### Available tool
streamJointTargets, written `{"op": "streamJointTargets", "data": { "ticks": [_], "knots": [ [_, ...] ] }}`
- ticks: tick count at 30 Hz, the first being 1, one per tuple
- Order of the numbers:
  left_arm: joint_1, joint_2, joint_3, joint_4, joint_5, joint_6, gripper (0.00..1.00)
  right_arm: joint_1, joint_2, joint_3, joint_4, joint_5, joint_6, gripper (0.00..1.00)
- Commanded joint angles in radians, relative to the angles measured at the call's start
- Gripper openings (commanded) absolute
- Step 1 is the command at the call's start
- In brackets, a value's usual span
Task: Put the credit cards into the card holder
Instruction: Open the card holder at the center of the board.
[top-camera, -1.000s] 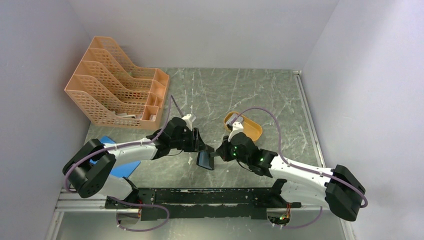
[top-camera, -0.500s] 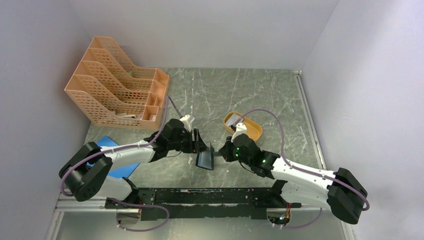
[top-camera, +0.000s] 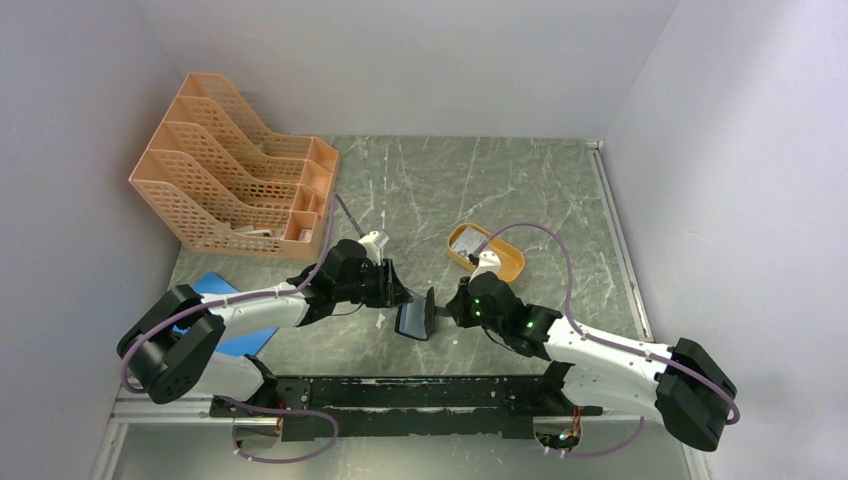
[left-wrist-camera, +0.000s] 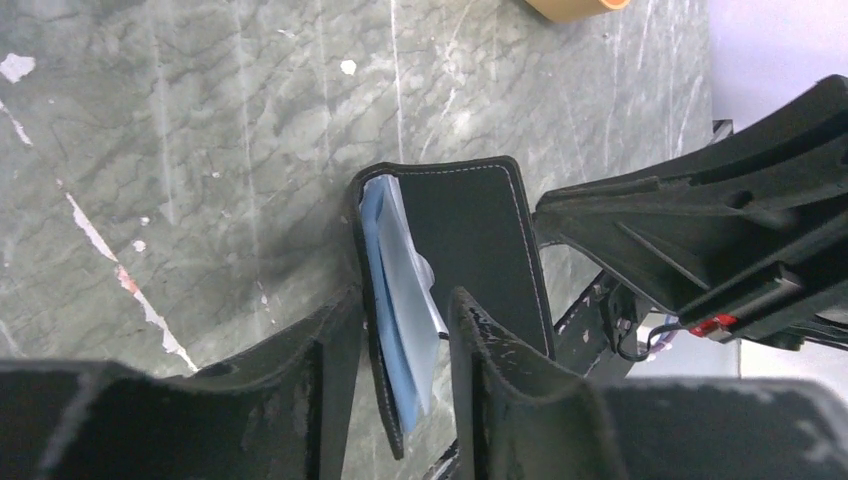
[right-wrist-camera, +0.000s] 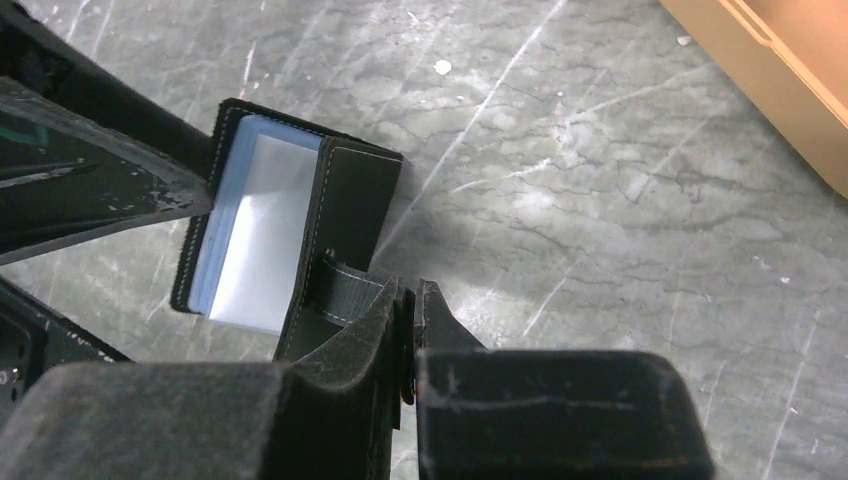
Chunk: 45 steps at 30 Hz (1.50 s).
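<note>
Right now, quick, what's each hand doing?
Left hand: astride the small black leather-like bifold card holder, grip cannot be told.
Right hand: closed on its snap tab.

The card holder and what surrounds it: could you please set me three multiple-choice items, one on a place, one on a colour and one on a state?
1. Where is the card holder?
A) flat on the blue sheet
B) between the left gripper and the right gripper
C) in the file rack

2. What colour is the tray?
A) orange
B) green
C) white

3. How is the right gripper?
A) wide open
B) shut on a loose card
C) shut on the snap tab

Answers: 1 B, fingers of both grippers flank it; 2 A, plain in the top view; 3 C, the right wrist view shows its fingers pinching the tab.
</note>
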<state>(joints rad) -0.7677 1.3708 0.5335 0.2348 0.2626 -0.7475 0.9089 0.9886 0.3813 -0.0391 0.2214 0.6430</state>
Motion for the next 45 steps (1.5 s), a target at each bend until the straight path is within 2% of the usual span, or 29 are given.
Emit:
{"op": "streamJointTargets", "data": {
  "ticks": [1,4,7,17,21,24,28,33,38,43,44,45],
  "knots": [
    [-0.003,-0.006,-0.012,0.090,0.064,-0.003,0.38,-0.005,-0.012,-0.012,-0.052,0.050,0.052,0.00],
    [-0.004,-0.009,-0.012,0.105,0.079,-0.002,0.31,-0.006,-0.011,-0.017,-0.069,0.054,0.069,0.00],
    [-0.004,-0.017,-0.017,0.124,0.093,0.001,0.29,-0.006,-0.011,-0.026,-0.077,0.060,0.086,0.00],
    [-0.006,0.020,-0.041,0.159,0.113,0.001,0.47,-0.007,-0.011,-0.036,-0.073,0.062,0.099,0.00],
    [-0.008,0.049,-0.045,0.173,0.130,0.001,0.48,-0.007,-0.011,-0.042,-0.069,0.060,0.102,0.00],
    [-0.013,0.061,-0.049,0.196,0.143,-0.006,0.43,-0.007,-0.013,-0.047,-0.067,0.061,0.105,0.00],
    [-0.017,0.053,-0.047,0.210,0.154,-0.010,0.29,-0.007,-0.013,-0.048,-0.067,0.063,0.106,0.00],
    [-0.019,0.023,-0.044,0.198,0.154,-0.012,0.21,-0.007,-0.010,-0.048,-0.063,0.065,0.103,0.00],
    [-0.021,0.021,-0.050,0.191,0.152,-0.014,0.07,-0.007,-0.002,-0.051,-0.055,0.060,0.107,0.00],
    [-0.021,-0.026,-0.060,0.141,0.104,-0.021,0.05,-0.007,-0.019,-0.046,-0.070,0.060,0.118,0.00],
    [-0.021,-0.041,-0.058,0.110,0.079,-0.023,0.05,-0.007,-0.026,-0.039,-0.081,0.057,0.119,0.02],
    [-0.021,-0.057,-0.057,0.076,0.052,-0.026,0.05,-0.007,-0.035,-0.030,-0.093,0.055,0.123,0.14]
  ]
}}
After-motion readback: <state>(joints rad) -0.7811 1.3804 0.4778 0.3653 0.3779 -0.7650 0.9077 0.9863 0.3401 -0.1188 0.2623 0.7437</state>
